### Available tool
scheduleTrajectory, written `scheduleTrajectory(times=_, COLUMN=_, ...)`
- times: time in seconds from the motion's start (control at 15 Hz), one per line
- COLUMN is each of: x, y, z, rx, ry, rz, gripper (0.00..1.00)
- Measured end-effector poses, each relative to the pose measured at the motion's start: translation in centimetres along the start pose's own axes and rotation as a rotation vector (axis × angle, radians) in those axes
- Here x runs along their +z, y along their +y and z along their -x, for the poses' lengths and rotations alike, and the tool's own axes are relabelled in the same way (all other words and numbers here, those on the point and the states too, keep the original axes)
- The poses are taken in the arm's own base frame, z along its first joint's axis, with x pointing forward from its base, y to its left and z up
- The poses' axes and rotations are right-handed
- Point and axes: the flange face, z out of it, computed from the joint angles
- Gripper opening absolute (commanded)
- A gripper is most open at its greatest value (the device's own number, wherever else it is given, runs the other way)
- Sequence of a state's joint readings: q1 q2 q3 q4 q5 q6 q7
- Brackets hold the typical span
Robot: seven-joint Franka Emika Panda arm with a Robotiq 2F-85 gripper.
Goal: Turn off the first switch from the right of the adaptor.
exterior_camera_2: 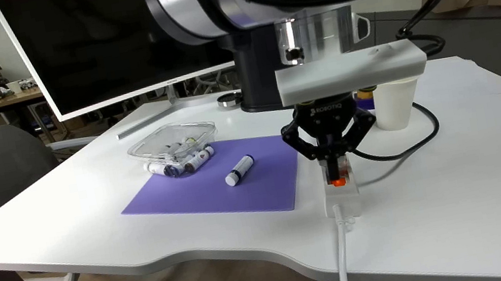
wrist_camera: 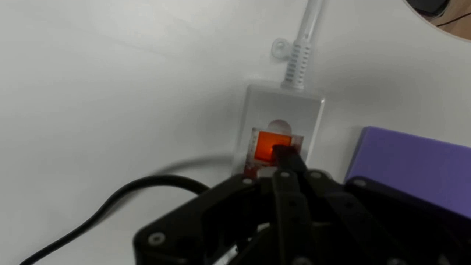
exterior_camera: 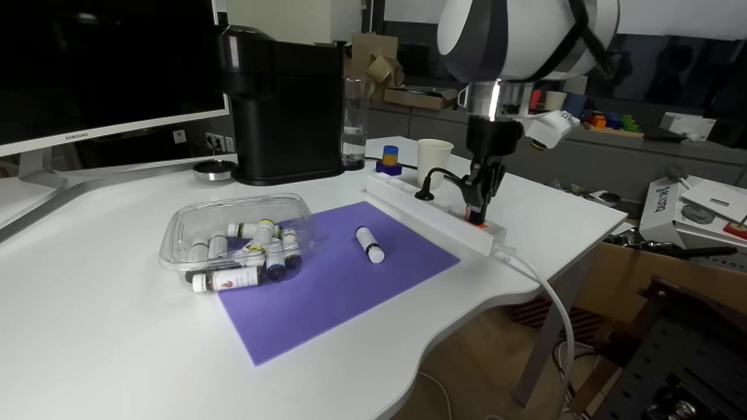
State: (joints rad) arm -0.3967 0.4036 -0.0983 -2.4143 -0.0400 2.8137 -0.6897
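Observation:
The adaptor [exterior_camera: 429, 219] is a long white power strip near the table's right side. Its cord end also shows in an exterior view [exterior_camera_2: 343, 205] and in the wrist view [wrist_camera: 289, 106]. A black plug [exterior_camera: 425, 192] sits in it. The switch nearest the cord glows orange in the wrist view [wrist_camera: 265, 145] and in an exterior view [exterior_camera_2: 339, 182]. My gripper [wrist_camera: 285, 151] points down, shut and empty. Its tips cover part of this switch, in both exterior views as well [exterior_camera: 477, 217] [exterior_camera_2: 334, 176]; I cannot tell whether they press it. The other switches are hidden.
A purple mat [exterior_camera: 338, 303] with a white tube [exterior_camera: 370, 244] lies beside the adaptor. A clear box of small bottles [exterior_camera: 175, 236] overlaps it. A paper cup [exterior_camera_2: 394, 107] and black cable [exterior_camera_2: 417, 148] are behind. The white cord [exterior_camera: 540, 277] hangs over the table edge.

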Motion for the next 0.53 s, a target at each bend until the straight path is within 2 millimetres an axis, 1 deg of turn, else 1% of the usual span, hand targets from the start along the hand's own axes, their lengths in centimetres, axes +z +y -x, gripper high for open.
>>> scheduleTrajectory(times=0.53, x=0.33, y=0.03, z=-0.19, rx=-0.01, ry=-0.006, rz=0.003, gripper=0.0)
